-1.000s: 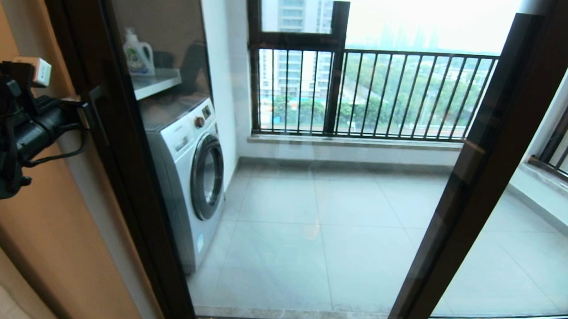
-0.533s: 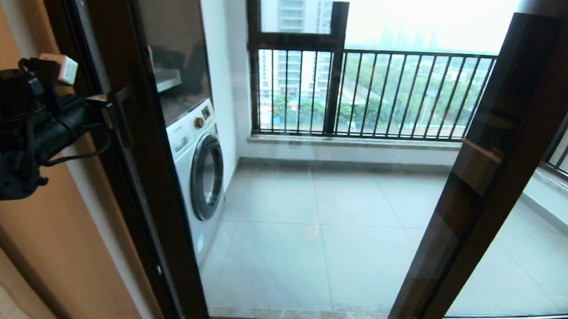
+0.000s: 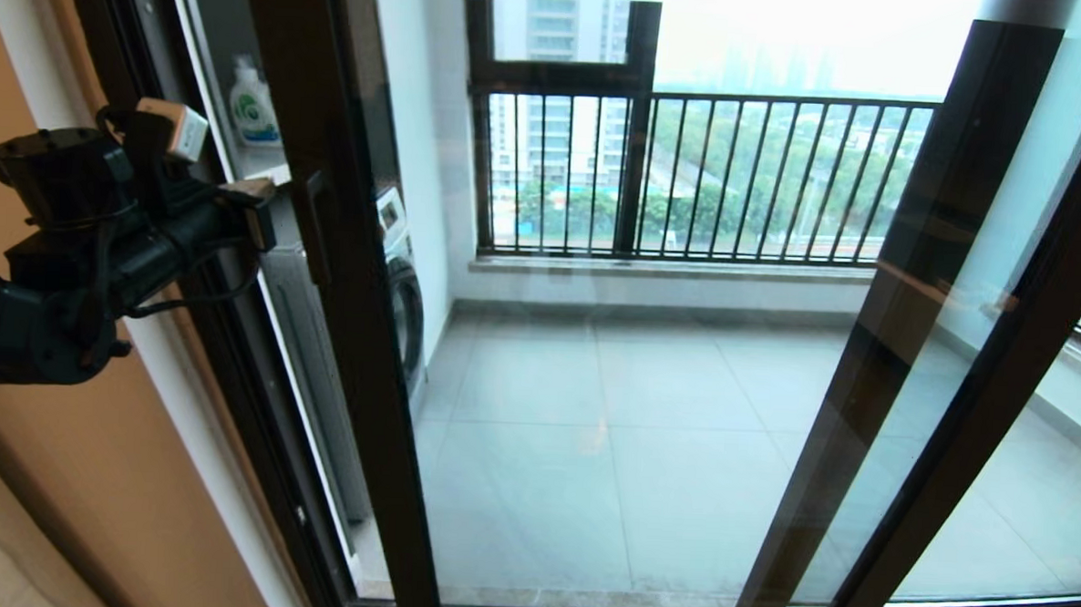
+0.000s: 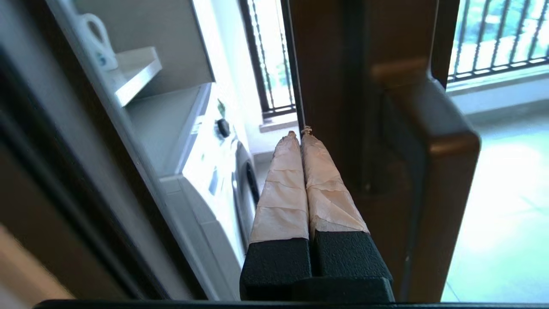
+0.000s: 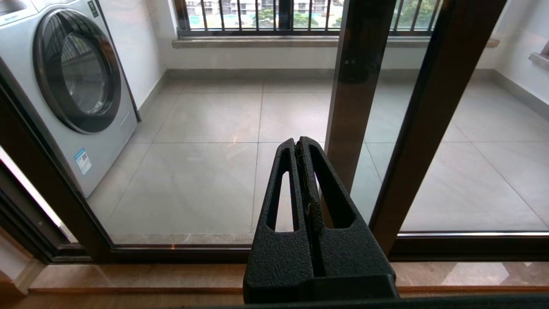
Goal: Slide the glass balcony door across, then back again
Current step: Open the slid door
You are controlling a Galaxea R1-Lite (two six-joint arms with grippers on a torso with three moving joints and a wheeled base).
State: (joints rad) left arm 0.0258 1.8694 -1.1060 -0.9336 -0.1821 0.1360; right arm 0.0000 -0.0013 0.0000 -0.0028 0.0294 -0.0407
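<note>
Pressed together with nothing between them, the left gripper's [image 4: 300, 134] two tape-wrapped fingers [image 4: 281, 193] lie just beside the glass balcony door's [image 3: 611, 361] edge post, next to its boxy, dark brown bar handle [image 4: 422, 146]. The door is one clear pane in a slim, glossy metal frame, slid partly aside. The right gripper [image 5: 300, 143], black, textured and slotted, hangs clenched on nothing low before the glass. One white washing machine [image 5: 73, 86] stands beyond.

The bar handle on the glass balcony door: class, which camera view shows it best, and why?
The left wrist view: the bar handle stands large right of centre, right beside the shut left end effector. The head view shows it only as a thin dark strip on the glass balcony door post. The right wrist view shows posts but no handle.
</note>
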